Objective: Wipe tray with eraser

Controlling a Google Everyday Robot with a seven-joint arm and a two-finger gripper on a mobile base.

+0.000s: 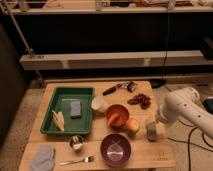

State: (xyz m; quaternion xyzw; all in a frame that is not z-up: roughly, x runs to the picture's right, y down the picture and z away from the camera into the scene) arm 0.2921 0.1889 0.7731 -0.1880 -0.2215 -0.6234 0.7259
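Eraser (pixel 75 108): a small grey-blue block with a soft, felt-like look. It lies flat inside the green plastic tray (pixel 62 97) at the left of the wooden bench (pixel 150 152), beside a pale, limp strip (pixel 59 120) I cannot identify. My tool (pixel 152 131) hangs low over the bench's right side, just right of a round orange fruit (pixel 132 125) and well apart from the tray. Whether it is wide or narrow I cannot tell. Between us stand a glossy orange bowl (pixel 117 115) and a white cup (pixel 99 104), so I judge I must reach over them, not through.
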